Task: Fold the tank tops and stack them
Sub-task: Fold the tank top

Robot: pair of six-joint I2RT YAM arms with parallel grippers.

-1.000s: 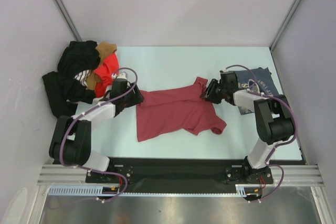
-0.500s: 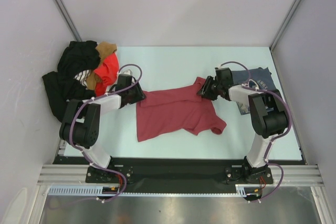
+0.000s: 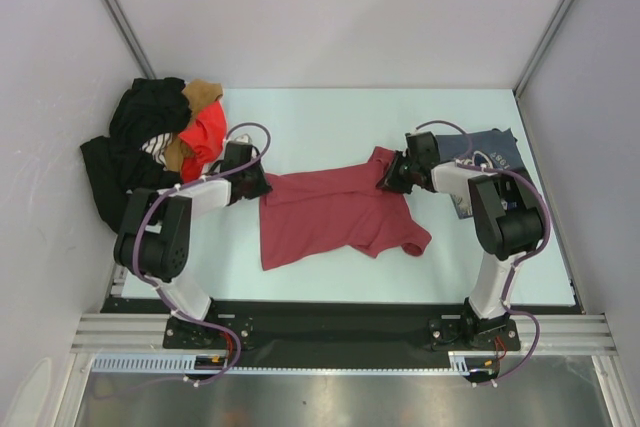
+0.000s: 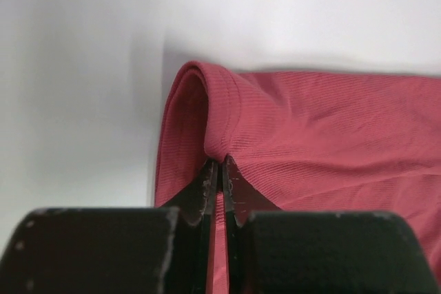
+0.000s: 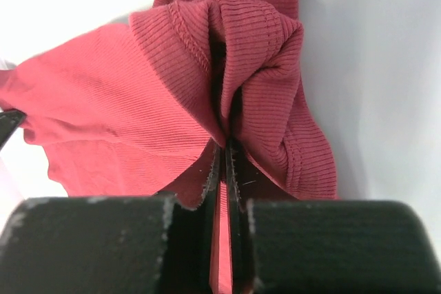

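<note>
The maroon tank top [image 3: 340,215] lies spread and rumpled at the middle of the table [image 3: 320,122], between the two arms. The left jaws are closed tight on a raised fold at the top's left edge, with fabric pinched between the tips and almost no gap showing. The right jaws are likewise closed on a bunched fold of ribbed hem at the top's far right corner. The blue-grey tank top [image 3: 492,151] lies at the right side of the table, partly hidden behind the right arm. A heap of clothes [image 3: 160,142] sits at the far left corner.
</note>
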